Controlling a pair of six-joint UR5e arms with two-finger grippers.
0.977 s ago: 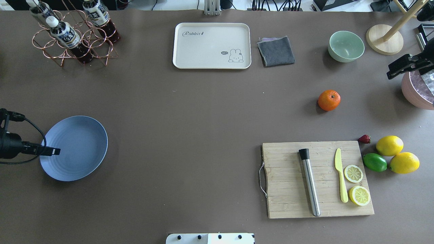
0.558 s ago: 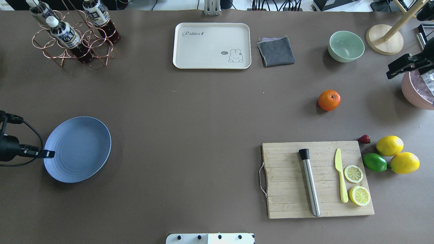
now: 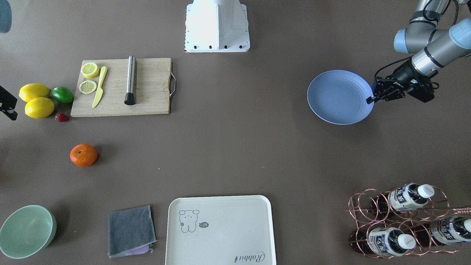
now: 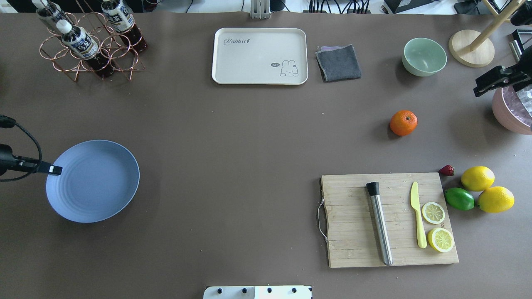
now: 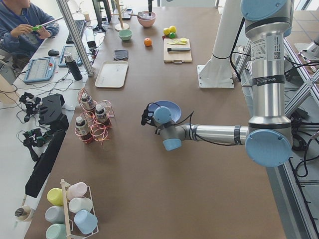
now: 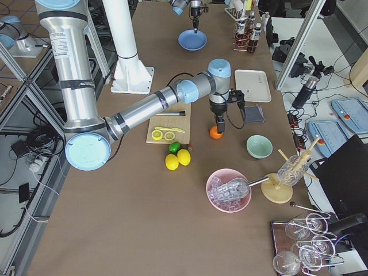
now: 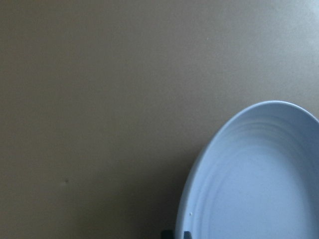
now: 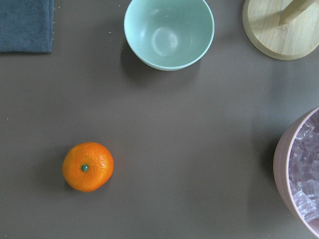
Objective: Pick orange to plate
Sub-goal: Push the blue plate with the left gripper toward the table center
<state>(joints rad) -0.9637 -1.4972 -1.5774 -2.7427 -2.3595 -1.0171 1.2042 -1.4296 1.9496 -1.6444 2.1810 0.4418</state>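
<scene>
The orange (image 4: 403, 123) rests on the brown table right of centre, also visible in the right wrist view (image 8: 87, 167) at lower left. The periwinkle plate (image 4: 92, 181) is at the table's left, slightly tilted. My left gripper (image 4: 56, 170) is shut on its left rim; in the front view the left gripper (image 3: 369, 99) pinches the plate (image 3: 338, 96) at its edge. The left wrist view shows the plate (image 7: 259, 184) at lower right. My right gripper (image 4: 482, 87) hangs high, right of the orange; it is wide open.
A cutting board (image 4: 388, 219) with muddler, yellow knife and lemon slices lies near the front right. Two lemons (image 4: 477, 178), a lime (image 4: 459, 199) and a strawberry sit beside it. Green bowl (image 4: 424, 56), pink ice bowl (image 4: 513, 112), cream tray (image 4: 259, 55), bottle rack (image 4: 89, 41) line the far side.
The left gripper has drawn back to the left and moved toward the table's far side, and the plate has shifted and tilted with it. The orange and right arm stayed put.
</scene>
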